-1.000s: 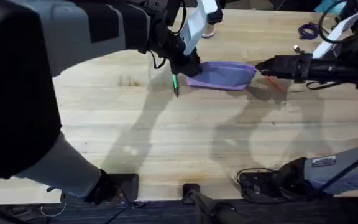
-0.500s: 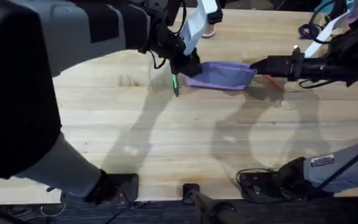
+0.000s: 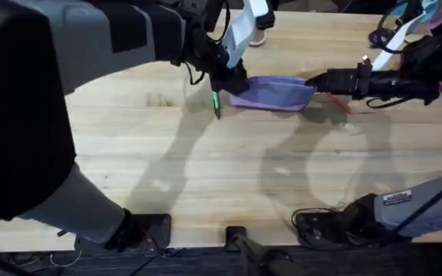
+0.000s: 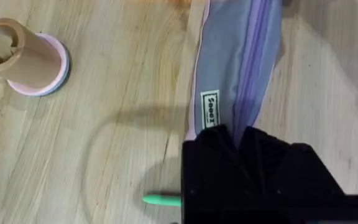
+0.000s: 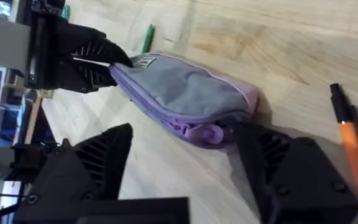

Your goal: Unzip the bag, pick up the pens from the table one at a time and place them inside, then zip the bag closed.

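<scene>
Overhead down-forward; both wrist cameras near bag (image 3: 273,93).

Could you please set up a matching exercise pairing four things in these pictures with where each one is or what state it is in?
Things:
1. bag
2. green pen
3. orange pen
4. left gripper

Places or states:
A. lying on the table at the bag's end nearer the right arm
B. shut on one end of the bag
C. lying between the two grippers
D. lying by the pinched end of the bag

Pairs: 1-C, 2-D, 3-A, 4-B
</scene>
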